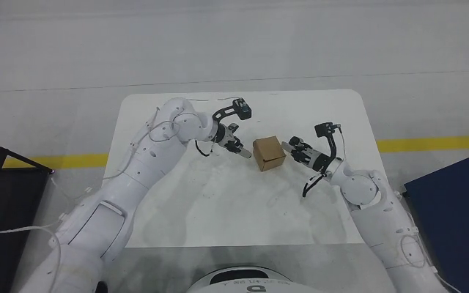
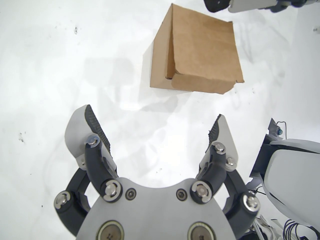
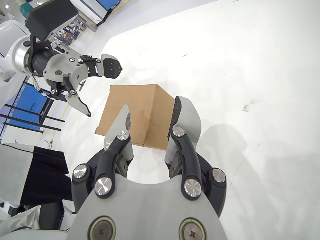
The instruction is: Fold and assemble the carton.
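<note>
A small brown carton stands folded into a box shape near the middle of the white table. In the left wrist view the carton shows a top flap tucked over one side, with a narrow gap along its edge. My left gripper hovers just left of the carton, open and holding nothing, as its wrist view shows. My right gripper sits just right of the carton, open, a short way off one corner of it. The carton rests free between both grippers.
The table's far edge and right edge lie close to the right arm. A dark frame stands on the floor to the left, and a blue panel to the right. A yellow floor line runs behind.
</note>
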### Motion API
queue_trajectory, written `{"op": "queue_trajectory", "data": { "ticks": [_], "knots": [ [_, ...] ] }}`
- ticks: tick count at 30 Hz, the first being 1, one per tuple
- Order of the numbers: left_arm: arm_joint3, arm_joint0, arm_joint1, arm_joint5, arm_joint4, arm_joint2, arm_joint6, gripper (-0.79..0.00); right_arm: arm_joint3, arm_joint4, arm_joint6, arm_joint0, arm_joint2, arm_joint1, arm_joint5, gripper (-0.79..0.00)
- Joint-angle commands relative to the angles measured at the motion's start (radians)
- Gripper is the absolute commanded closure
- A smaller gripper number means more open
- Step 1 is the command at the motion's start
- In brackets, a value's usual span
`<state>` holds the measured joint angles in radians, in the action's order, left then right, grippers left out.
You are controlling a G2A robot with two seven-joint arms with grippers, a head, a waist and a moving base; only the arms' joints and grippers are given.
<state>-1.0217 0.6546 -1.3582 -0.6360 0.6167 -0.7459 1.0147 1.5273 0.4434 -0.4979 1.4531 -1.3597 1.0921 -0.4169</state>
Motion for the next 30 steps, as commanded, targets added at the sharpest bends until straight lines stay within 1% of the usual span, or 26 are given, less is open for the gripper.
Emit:
{"op": "queue_trajectory", "data": {
  "ticks": [1, 5, 10, 17, 23, 30],
  "knots": [
    [0.010, -0.010, -0.006, 0.005, 0.023, 0.019, -0.016, -0.785, 0.001, -0.003, -0.004, -0.002, 0.002, 0.000, -0.007, -0.372],
    [0.058, -0.035, -0.025, 0.005, 0.066, 0.063, -0.051, -0.785, 0.001, -0.003, -0.012, -0.006, 0.007, -0.001, -0.010, -0.382],
    [0.116, -0.069, -0.052, -0.020, 0.041, 0.094, -0.111, -0.785, 0.001, -0.005, -0.018, -0.015, 0.017, 0.000, -0.011, -0.376],
    [0.183, -0.114, -0.084, -0.030, 0.041, 0.131, -0.150, -0.785, 0.011, 0.012, -0.030, -0.025, 0.043, 0.001, -0.025, -0.357],
    [0.230, -0.140, -0.105, -0.050, 0.045, 0.151, -0.185, -0.785, 0.012, 0.016, -0.029, -0.034, 0.056, 0.002, -0.021, -0.357],
    [0.278, -0.160, -0.121, -0.072, 0.041, 0.163, -0.206, -0.785, 0.012, 0.039, -0.022, -0.045, 0.058, 0.001, -0.013, -0.354]
  ]
}}
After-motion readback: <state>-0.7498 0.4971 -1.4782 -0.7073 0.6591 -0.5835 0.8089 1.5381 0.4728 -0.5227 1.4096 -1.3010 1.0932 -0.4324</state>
